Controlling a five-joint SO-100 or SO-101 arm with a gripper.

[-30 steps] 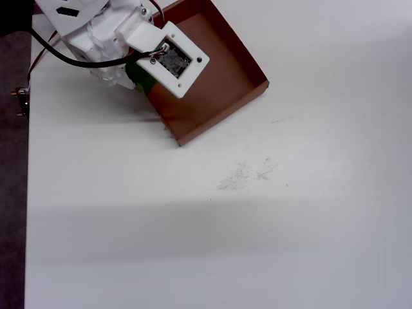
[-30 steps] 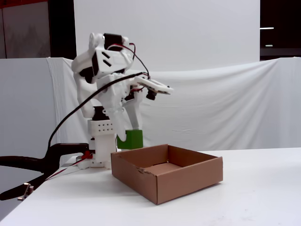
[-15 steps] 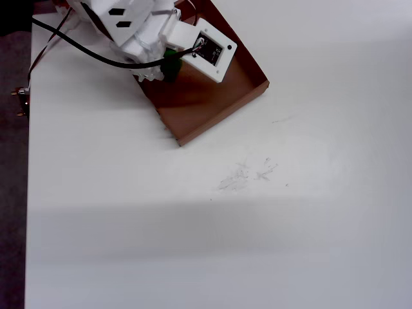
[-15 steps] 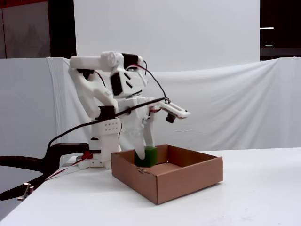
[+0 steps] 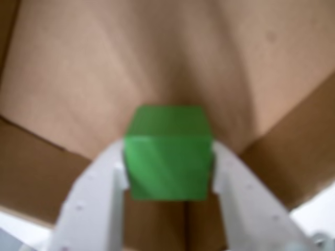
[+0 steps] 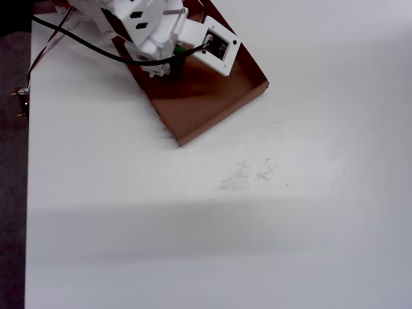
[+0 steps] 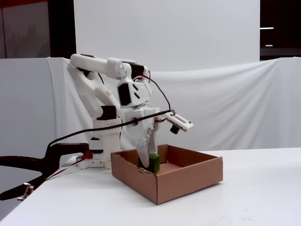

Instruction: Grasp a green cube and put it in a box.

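The green cube [image 5: 167, 151] sits between my two white fingers [image 5: 99, 193] in the wrist view, gripped on its left and right faces. My gripper [image 5: 168, 170] is shut on it, over the brown cardboard box [image 5: 104, 68] floor. In the fixed view the gripper [image 7: 148, 162] points down inside the box [image 7: 188, 181], and the cube [image 7: 154, 163] shows just above the near wall; its underside is hidden. In the overhead view the arm covers the box's [image 6: 206, 103] far left part, and only a sliver of the cube [image 6: 182, 49] shows.
The arm's base [image 7: 101, 146] and black cables [image 7: 56, 141] stand left of the box. The white table [image 6: 257, 225] spreads right of and in front of the box, with faint scuff marks [image 6: 248, 174]. A white cloth backdrop [image 7: 225, 103] hangs behind.
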